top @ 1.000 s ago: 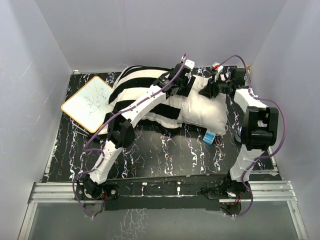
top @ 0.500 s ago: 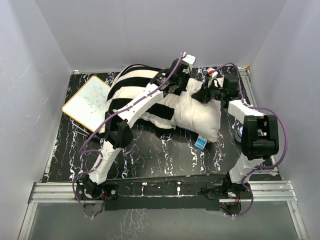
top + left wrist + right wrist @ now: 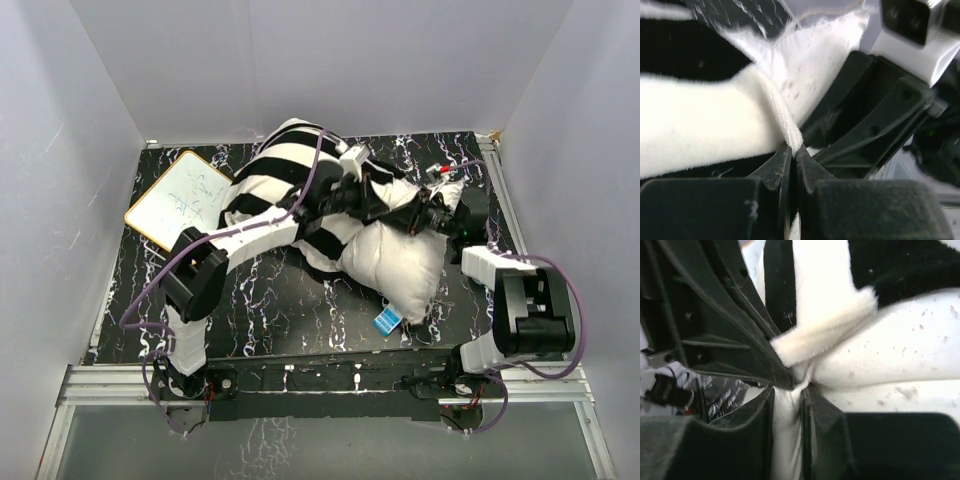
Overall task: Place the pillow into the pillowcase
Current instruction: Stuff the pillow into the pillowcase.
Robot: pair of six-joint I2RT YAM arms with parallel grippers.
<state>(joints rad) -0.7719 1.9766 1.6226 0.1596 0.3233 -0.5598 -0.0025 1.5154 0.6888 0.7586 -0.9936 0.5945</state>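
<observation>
Two grippers meet mid-scene: left gripper [image 3: 791, 150] pinches the striped pillowcase [image 3: 270, 180] hem, right gripper [image 3: 799, 390] pinches the half-covered pillow [image 3: 400, 262]. Best draw the hem right and nearward while anchoring the pillow.

Pillowcase [image 3: 275, 175]: wide black and white stripes; fleecy white hem seen in wrist views.
Pillow [image 3: 395, 262]: plain white, faint brownish specks; blue tag [image 3: 387, 320] at its 6 o'clock.
Table [image 3: 290, 310]: black, white marble veining.
Whiteboard [image 3: 180, 198], at pillowcase's 9 o'clock: white, tan-edged, faint scribbles.
Left arm [image 3: 250, 232], right arm [image 3: 525, 310]: white and black.
Cables [image 3: 583, 320]: purple.
Walls [image 3: 300, 60]: pale grey.
</observation>
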